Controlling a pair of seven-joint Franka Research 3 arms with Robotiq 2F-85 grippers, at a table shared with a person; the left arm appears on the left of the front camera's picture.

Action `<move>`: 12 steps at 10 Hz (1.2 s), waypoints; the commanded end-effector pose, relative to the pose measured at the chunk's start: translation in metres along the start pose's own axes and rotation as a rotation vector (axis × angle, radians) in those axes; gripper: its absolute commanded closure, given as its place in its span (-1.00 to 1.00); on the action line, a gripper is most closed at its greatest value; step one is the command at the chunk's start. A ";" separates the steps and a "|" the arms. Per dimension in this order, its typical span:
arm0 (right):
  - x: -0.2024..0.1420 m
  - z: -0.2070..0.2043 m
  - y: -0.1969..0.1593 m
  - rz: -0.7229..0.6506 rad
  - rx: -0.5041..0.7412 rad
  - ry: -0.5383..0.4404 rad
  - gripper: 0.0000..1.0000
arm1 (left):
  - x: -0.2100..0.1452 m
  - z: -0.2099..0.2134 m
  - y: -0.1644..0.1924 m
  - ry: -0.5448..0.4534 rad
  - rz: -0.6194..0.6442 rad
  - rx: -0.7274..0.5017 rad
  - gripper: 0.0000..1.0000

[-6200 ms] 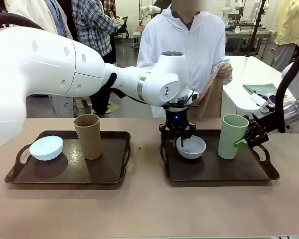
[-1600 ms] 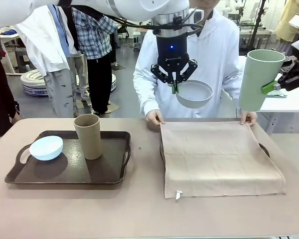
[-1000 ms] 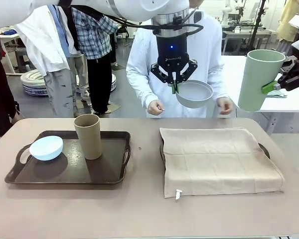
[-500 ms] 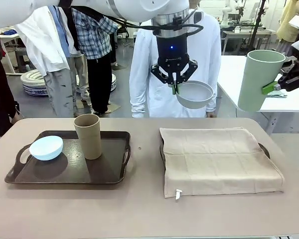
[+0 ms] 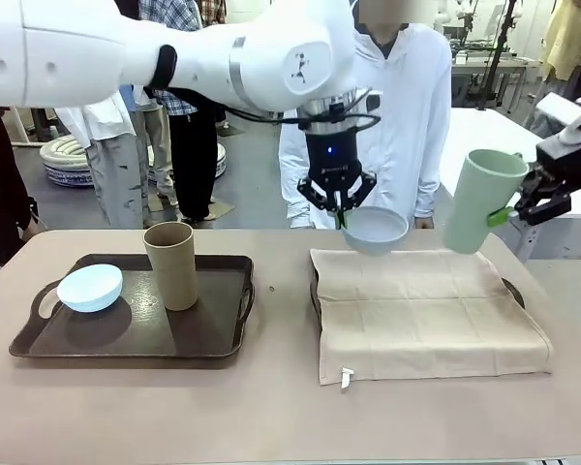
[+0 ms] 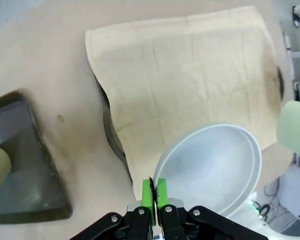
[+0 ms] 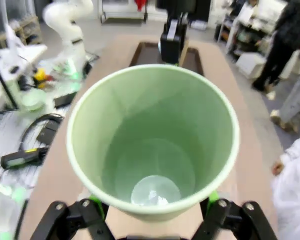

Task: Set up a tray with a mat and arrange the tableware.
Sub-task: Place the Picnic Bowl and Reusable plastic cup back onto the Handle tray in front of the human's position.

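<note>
My left gripper [image 5: 341,215] is shut on the rim of the greyish white bowl [image 5: 376,229], which hangs well above the far edge of the beige mat [image 5: 426,310]. In the left wrist view the green pads [image 6: 160,192] pinch the bowl [image 6: 215,170] over the mat [image 6: 190,75]. The mat covers the right tray [image 5: 512,291]. My right gripper [image 5: 494,213] grips the pale green cup [image 5: 477,199], held tilted above the mat's far right corner. The fingers [image 7: 96,206] clasp the cup [image 7: 152,145] on both sides. A pale blue bowl [image 5: 89,288] and tan cup [image 5: 171,264] stand on the left tray [image 5: 203,329].
A person in a white hooded top [image 5: 402,107] stands at the far side, hands off the table. Other people stand behind at the left. A white table [image 5: 484,131] lies at the back right. Bare tabletop [image 5: 271,417] runs along the front.
Both arms have come down: the bowl and the green cup now hang well above the mat's far edge. The person drew both hands off the mat and stood back.
</note>
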State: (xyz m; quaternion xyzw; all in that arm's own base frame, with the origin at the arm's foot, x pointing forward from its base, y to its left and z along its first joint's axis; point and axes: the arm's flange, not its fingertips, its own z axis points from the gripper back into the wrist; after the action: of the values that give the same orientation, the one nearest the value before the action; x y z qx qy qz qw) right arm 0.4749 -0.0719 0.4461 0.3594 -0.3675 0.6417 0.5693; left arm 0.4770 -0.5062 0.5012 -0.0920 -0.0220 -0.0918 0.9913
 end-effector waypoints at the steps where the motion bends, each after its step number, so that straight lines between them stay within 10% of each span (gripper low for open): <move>1: -0.025 -0.010 -0.009 -0.075 0.032 0.002 -0.67 | 0.006 -0.014 0.005 0.004 -0.013 0.010 0.92; 12: -0.111 -0.041 -0.027 -0.201 0.050 0.040 -0.67 | 0.034 -0.109 0.019 0.036 -0.006 0.008 0.92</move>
State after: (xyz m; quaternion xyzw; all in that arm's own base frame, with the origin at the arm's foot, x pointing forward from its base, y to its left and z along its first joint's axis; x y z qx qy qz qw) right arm 0.5014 -0.0843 0.3321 0.3988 -0.3062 0.6007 0.6216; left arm 0.5129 -0.5160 0.3950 -0.0779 -0.0003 -0.0939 0.9925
